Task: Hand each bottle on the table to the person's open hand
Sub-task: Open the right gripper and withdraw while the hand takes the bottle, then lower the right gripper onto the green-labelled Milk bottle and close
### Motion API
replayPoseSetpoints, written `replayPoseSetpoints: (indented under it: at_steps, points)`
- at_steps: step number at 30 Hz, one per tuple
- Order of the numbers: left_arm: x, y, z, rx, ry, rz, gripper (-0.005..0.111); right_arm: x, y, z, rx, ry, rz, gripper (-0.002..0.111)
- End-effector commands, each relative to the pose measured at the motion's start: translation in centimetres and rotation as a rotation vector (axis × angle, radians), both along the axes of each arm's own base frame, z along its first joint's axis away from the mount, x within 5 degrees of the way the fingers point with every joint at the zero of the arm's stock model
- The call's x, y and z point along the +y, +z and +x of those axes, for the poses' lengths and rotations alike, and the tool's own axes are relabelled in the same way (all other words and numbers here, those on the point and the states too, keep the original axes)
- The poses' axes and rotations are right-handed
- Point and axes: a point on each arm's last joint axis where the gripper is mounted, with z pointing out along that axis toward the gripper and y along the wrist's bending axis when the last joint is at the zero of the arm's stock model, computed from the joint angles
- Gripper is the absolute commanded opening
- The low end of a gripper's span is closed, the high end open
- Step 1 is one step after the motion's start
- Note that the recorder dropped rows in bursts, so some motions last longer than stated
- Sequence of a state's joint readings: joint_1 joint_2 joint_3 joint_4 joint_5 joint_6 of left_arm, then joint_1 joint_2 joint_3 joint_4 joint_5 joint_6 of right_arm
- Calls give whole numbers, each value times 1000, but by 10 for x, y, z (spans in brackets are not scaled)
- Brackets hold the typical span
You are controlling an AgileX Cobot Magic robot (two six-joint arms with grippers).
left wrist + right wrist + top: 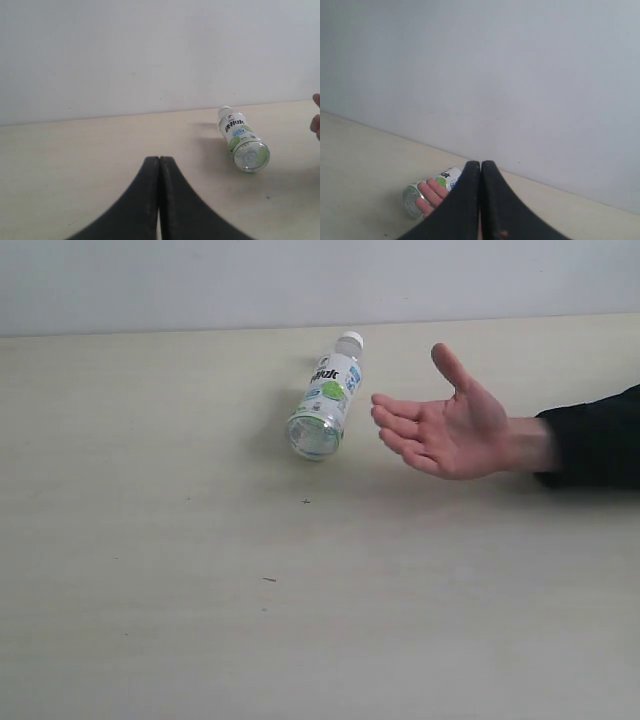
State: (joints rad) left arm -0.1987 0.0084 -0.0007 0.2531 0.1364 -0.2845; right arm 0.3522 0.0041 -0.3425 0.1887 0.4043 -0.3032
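On cream table point(150, 620) — bottle point(325, 405) lies | wall point(200, 280) behind | left pincer point(159, 160), right pincer point(480, 164) pressed together

A: State of the right gripper point(480, 169)?
B: Black jaws pressed together, nothing between them.
A: And the bottle point(410, 198)?
B: On its side on the table point(355, 165), green-white label, clear base facing camera. The person's fingers point(431, 194) overlap it, contact unclear. Grey wall point(520, 75) behind.

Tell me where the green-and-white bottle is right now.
In the exterior view the bottle lies on its side on the table, near the far edge, just left of the person's open hand and not touching it.
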Motion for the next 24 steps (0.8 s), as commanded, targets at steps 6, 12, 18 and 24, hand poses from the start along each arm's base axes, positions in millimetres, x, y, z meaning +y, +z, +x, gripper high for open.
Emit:
replayPoseSetpoints:
  at_steps: [6,12,18,24]
  points:
    - [0,-1,0,9,4,-8,0,0,-3,0,18,0,-8,0]
    - [0,-1,0,9,4,-8,0,0,-5,0,36,3,6,0]
    - [0,-1,0,9,4,-8,0,-3,21,48,278,-237,116,0]
    - [0,-1,0,9,4,-8,0,56,50,178,683,-168,-20,4]
